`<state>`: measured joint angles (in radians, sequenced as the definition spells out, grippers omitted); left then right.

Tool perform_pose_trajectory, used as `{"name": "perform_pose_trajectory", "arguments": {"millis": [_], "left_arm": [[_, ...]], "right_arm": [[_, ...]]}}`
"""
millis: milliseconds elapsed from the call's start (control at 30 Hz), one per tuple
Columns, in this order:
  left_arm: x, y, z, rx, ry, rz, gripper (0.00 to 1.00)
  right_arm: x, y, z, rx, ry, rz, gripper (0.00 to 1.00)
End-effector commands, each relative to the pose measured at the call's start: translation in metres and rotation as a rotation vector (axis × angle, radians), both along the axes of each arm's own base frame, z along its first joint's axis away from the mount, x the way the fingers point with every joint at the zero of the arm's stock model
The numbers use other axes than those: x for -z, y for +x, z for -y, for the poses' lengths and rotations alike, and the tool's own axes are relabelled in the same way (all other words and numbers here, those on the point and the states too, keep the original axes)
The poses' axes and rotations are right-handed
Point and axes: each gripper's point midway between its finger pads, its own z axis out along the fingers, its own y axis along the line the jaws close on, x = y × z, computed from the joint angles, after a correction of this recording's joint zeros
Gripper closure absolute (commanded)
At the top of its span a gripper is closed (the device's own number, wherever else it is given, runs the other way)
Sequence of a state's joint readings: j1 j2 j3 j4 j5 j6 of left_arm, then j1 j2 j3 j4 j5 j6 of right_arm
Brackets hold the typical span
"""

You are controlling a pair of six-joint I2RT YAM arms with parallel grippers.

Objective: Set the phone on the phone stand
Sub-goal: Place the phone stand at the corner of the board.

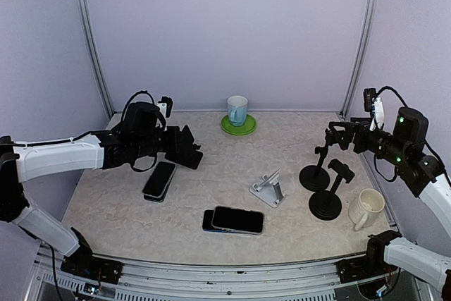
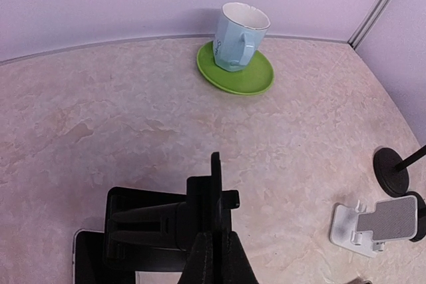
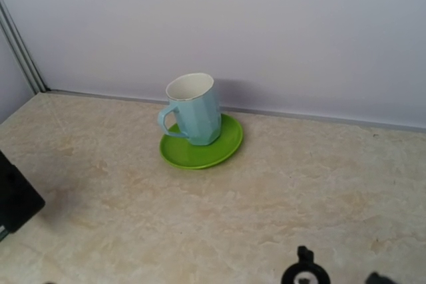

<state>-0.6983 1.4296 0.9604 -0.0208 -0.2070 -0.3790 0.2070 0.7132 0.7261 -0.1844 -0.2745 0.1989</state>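
Our lab test booth: plain lilac walls [image 1: 225,33], metal corner posts [image 1: 90,40], a marbled surface [image 1: 211,139] on an aluminium frame [image 1: 232,273].

Open worktop [image 1: 211,147] lies left of the phone stand [image 1: 268,189]; two black stands [image 1: 315,177] crowd its right, stacked phones [image 1: 234,220] its front.

Two mugs [image 1: 237,110] [image 1: 366,208], one saucer [image 1: 238,126]; seemingly four phones [image 1: 159,178] [image 1: 238,220], four stands [image 1: 268,189] [image 1: 313,174] [image 1: 328,202] [image 1: 189,151].

We see white shells between black joints on both arms. On the left arm [image 1: 56,156] a black cable [image 1: 137,96] loops over the black wrist, next to a small white left camera [image 1: 165,107]. The left gripper [image 1: 192,156] is all black. The right arm [image 1: 430,181] has green lights [image 1: 400,120] on its black wrist and a white right camera [image 1: 378,112].
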Motion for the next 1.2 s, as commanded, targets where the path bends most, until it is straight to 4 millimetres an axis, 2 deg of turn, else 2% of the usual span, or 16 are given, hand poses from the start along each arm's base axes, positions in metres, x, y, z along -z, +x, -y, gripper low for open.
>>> {"name": "perform_pose_trajectory", "arguments": {"millis": [0, 233, 533, 733, 833, 1000, 1033, 1167], "left_arm": [[-0.039, 0.014, -0.011, 0.033, 0.013, 0.093, 1.00], [-0.039, 0.045, -0.035, 0.033, 0.020, 0.082, 1.00], [-0.043, 0.086, -0.052, 0.113, 0.098, 0.111, 1.00], [-0.052, 0.095, -0.061, 0.204, 0.130, 0.185, 1.00], [-0.052, 0.101, -0.073, 0.203, 0.153, 0.198, 1.00], [-0.042, 0.110, -0.087, 0.226, 0.172, 0.190, 1.00], [-0.038, 0.115, -0.100, 0.202, 0.179, 0.182, 1.00], [-0.021, 0.124, -0.114, 0.207, 0.213, 0.147, 1.00]], "right_arm": [[-0.007, -0.002, 0.001, -0.001, 0.014, 0.032, 0.00], [-0.010, -0.006, 0.000, -0.016, 0.026, 0.043, 0.00], [-0.008, -0.014, -0.008, -0.065, 0.054, 0.047, 0.00], [-0.015, -0.019, -0.010, -0.089, 0.067, 0.068, 0.00], [-0.016, -0.021, -0.012, -0.099, 0.072, 0.071, 0.00], [-0.018, -0.023, -0.014, -0.118, 0.078, 0.080, 0.00], [-0.018, -0.023, -0.015, -0.119, 0.079, 0.080, 0.00], [-0.018, -0.024, -0.016, -0.128, 0.087, 0.083, 0.00]]}}
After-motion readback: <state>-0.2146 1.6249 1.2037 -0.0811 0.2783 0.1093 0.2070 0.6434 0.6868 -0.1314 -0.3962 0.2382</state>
